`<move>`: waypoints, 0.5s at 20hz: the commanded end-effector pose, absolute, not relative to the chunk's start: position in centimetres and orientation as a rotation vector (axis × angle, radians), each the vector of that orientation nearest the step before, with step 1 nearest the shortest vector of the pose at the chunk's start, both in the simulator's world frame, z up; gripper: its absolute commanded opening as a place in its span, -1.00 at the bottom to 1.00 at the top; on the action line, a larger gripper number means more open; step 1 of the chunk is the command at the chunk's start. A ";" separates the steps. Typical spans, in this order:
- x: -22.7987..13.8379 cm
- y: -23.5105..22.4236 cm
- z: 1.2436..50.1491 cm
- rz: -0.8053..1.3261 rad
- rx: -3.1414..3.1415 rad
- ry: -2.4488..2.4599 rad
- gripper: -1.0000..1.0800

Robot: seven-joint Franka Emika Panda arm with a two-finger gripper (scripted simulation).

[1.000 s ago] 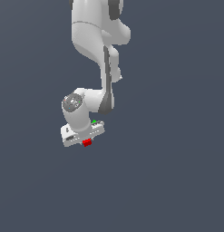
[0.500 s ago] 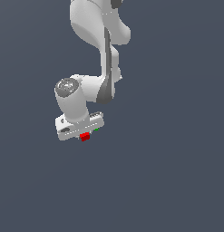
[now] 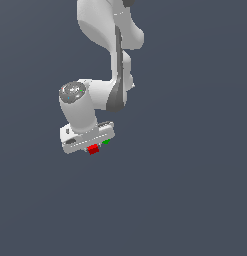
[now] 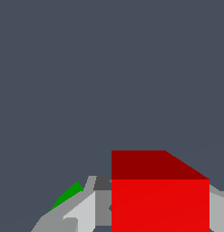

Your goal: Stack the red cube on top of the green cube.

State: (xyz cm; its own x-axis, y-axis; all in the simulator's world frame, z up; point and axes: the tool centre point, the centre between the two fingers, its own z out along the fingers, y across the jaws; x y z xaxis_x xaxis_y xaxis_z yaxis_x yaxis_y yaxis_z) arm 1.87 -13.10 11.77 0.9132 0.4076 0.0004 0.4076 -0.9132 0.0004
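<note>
Against half a second ago: wrist swung further toward the exterior view's left, hand body tilted, arm link above more upright. Red cube carried along under the hand, now right beside the green one, unlike a second ago.

Red cube seated between the jaws, projecting just below the white hand. Wrist view: cube filling the gap, pale finger against one flank, a second pale sliver at the opposite flank. Jaws narrow, closed onto the red cube.

Green cube peeking out at the hand's lower edge, beside the jaws toward the exterior view's right. In the wrist view only a green corner showing past one finger. Touching the finger or apart: cannot tell.

Red cube: plain, bright red front face, darker red top, sharp edges. Green cube: plain bright green, mostly hidden. Plain slate-grey surface all round.
</note>
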 end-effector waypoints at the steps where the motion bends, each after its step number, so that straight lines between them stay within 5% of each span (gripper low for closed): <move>1: 1.6 -13.0 11.7 0.001 3.072 0.655 -1.00; 10: -1.1 -12.2 10.4 0.001 3.072 0.655 -1.00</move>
